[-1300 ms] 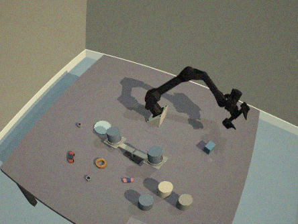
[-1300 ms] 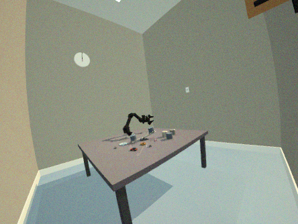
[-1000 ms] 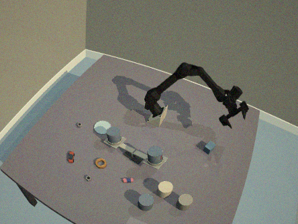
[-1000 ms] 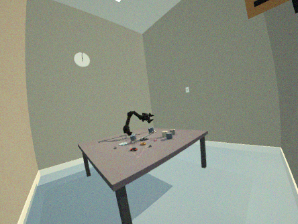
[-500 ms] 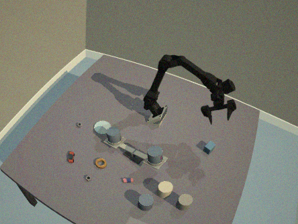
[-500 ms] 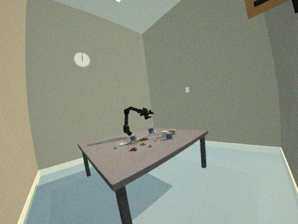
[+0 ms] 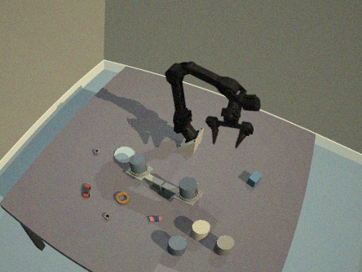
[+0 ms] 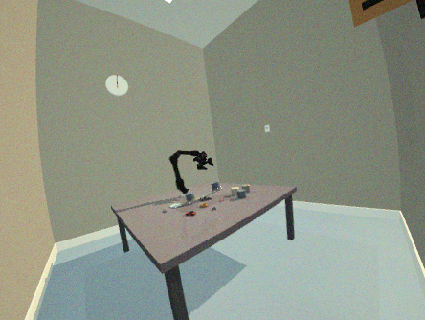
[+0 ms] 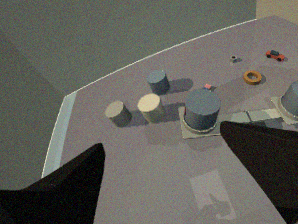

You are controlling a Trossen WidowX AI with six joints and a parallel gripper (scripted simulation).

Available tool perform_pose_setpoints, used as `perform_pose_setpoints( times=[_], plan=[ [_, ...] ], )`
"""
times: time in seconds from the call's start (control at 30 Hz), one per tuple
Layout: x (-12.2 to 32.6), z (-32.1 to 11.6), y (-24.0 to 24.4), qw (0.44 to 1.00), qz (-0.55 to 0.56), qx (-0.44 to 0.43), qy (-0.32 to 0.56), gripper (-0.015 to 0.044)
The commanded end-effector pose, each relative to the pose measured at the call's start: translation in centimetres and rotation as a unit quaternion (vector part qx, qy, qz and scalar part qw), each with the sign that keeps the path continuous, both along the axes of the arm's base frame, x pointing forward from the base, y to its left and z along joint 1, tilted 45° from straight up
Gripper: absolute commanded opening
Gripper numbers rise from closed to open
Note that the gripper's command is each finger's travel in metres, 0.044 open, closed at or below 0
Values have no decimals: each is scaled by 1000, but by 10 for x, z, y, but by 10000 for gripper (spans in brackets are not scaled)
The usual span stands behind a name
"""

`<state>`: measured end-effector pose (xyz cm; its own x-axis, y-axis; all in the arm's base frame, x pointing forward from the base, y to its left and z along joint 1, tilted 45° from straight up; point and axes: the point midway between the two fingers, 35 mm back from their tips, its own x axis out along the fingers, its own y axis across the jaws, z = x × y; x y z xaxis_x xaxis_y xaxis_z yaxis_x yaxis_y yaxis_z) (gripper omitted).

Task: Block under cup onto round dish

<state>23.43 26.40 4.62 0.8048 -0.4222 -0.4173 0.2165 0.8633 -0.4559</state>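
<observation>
One grey-blue cup [image 7: 138,164] [image 8: 190,196] [image 9: 292,100] stands upright on the balance end beside the round dish. The other matching cup [image 7: 188,188] [image 8: 215,186] [image 9: 202,111] stands upright on the far end from the dish, which looks higher in the exterior view. A small red mark shows at its side. The pale round dish [image 7: 122,151] [image 8: 175,206] lies on the table, with no block visible on it. The hidden block cannot be seen. My gripper [image 7: 225,145] [image 8: 209,166] [image 9: 164,138] is wide open and empty, high above the table, off to the side of the second cup.
A blue cube [image 7: 255,178] lies on the table. A blue-grey cylinder [image 7: 177,245] [image 9: 158,81], a cream cylinder [image 7: 200,229] [image 9: 151,107] and a tan cylinder [image 7: 224,245] [image 9: 118,113] stand past the second cup. A toy car [image 7: 86,190] [image 9: 275,55] lies beyond an orange ring.
</observation>
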Motion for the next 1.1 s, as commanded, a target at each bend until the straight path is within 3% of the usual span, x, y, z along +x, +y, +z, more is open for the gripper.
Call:
perform_pose_setpoints(
  times=[0.0, 0.27, 0.63, 1.07],
  plan=[
    [-1, 39, -62, 996, -59, -56, 39, 440],
    [-14, 91, -136, 981, -129, -118, 83, 440],
    [-13, 92, -140, 978, -132, -127, 96, 440],
    [10, 97, -181, 929, -124, -215, 275, 440]
  ],
)
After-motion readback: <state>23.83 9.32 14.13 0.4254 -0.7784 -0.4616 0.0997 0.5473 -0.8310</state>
